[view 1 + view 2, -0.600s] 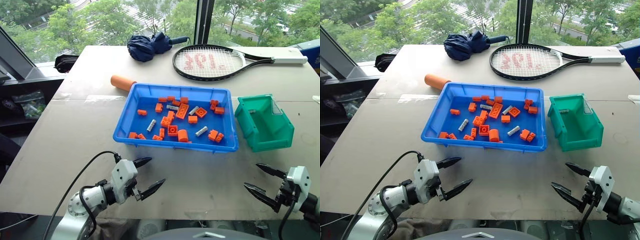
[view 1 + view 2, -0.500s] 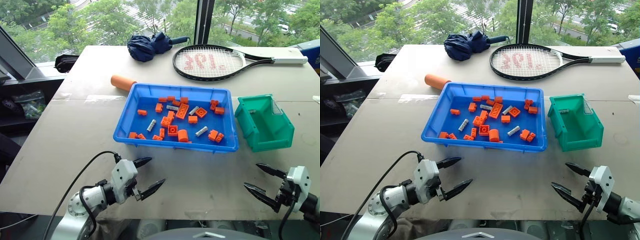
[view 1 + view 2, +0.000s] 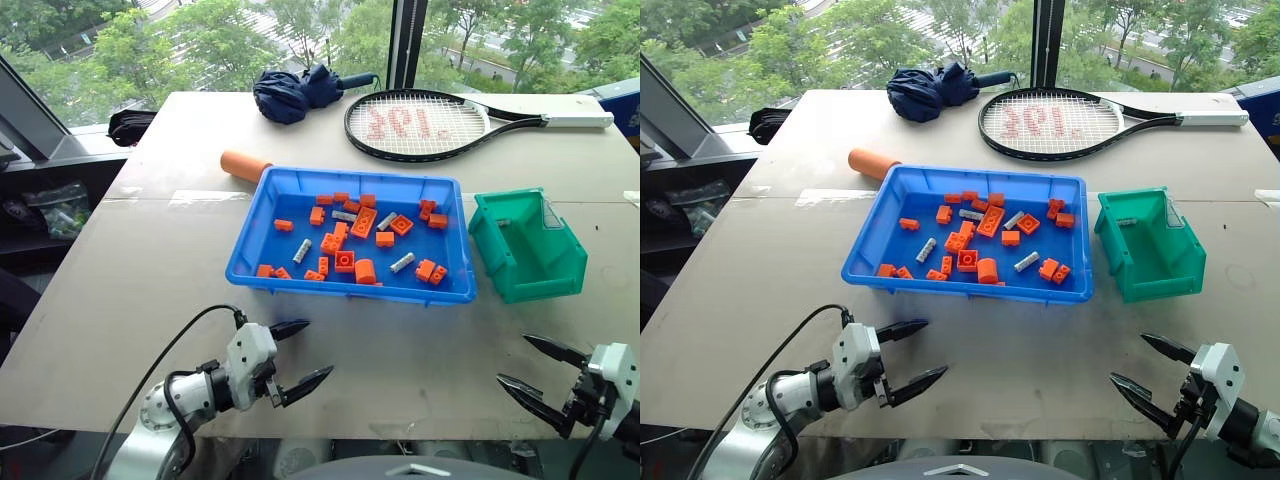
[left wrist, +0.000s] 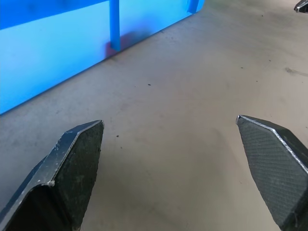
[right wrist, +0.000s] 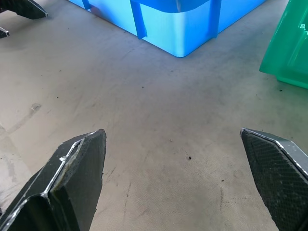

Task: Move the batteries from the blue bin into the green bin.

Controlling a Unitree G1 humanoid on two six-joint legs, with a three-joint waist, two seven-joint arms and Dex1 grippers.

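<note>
The blue bin (image 3: 246,243) sits mid-table and holds several silver batteries (image 3: 302,250) scattered among orange bricks (image 3: 345,261). To its right stands the green bin (image 3: 530,262), with one small grey cylinder (image 3: 503,222) inside. My left gripper (image 3: 317,348) hovers open over bare table in front of the blue bin's left corner; its wrist view shows the blue bin's wall (image 4: 57,48) beyond the fingers. My right gripper (image 3: 513,359) is open near the table's front edge, below the green bin, with the blue bin's corner (image 5: 183,29) and the green bin (image 5: 288,53) ahead of it. Neither holds anything.
A bigger orange cylinder (image 3: 245,165) lies behind the blue bin's left corner. A tennis racket (image 3: 420,123) and a folded dark blue umbrella (image 3: 295,92) lie at the far side. Bare table stretches between the bins and the front edge.
Both grippers have drifted a little toward the table's front edge, the right one also slightly rightward. Both stay open and the bins have not moved.
</note>
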